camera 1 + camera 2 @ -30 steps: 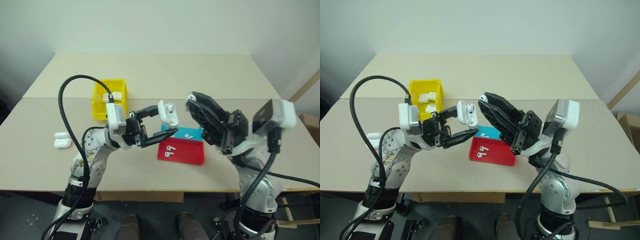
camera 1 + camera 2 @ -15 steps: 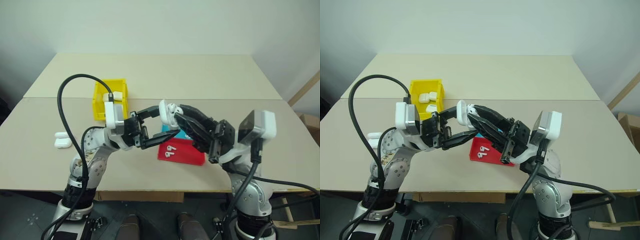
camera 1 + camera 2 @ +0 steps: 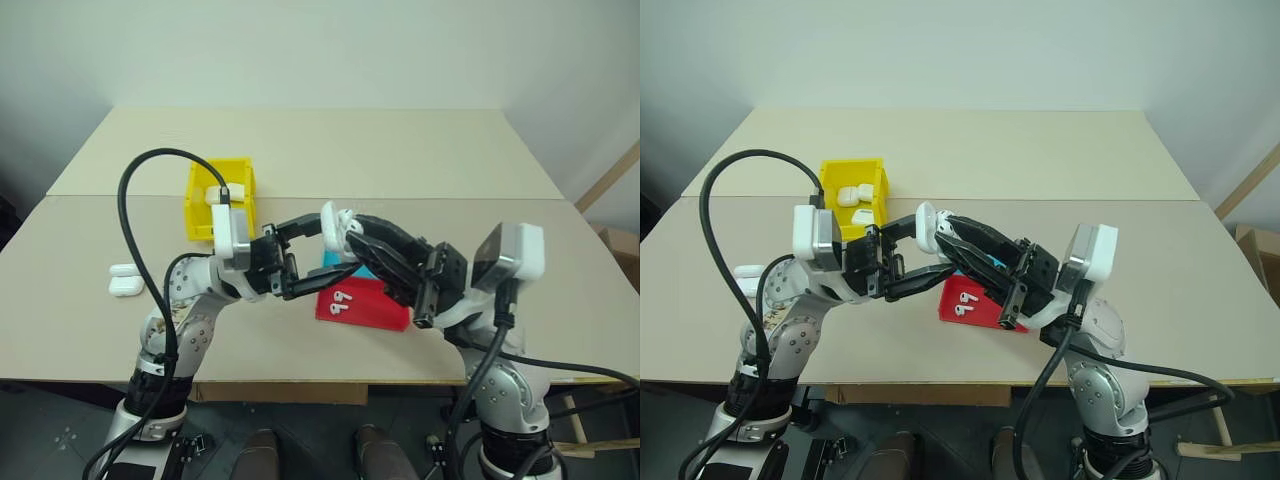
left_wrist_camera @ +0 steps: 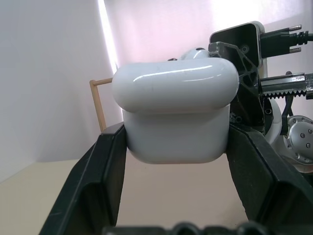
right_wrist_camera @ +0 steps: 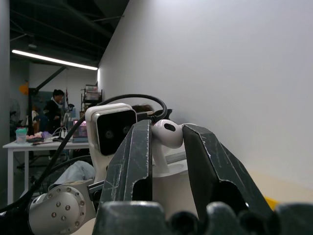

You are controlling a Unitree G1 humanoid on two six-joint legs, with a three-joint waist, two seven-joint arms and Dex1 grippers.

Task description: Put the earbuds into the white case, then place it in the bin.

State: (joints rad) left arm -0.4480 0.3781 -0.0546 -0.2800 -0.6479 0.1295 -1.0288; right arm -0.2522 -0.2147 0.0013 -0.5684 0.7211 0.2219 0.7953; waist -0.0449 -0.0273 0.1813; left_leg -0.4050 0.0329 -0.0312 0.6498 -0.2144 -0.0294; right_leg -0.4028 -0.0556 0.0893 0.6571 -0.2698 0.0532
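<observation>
Right wrist view: right end effector (image 5: pixel 164 142) pinches an earbud (image 5: pixel 166 133) just above the case (image 3: pixel 334 226) — clamped by left end effector (image 3: pixel 325 250); lower it straight, stem first.

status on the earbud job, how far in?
Done: some cases already lie in the yellow bin. In hand: the left gripper holds the white case up; the right gripper pinches an earbud at its top. Left: seat the earbud, close the case, bin it.
</observation>
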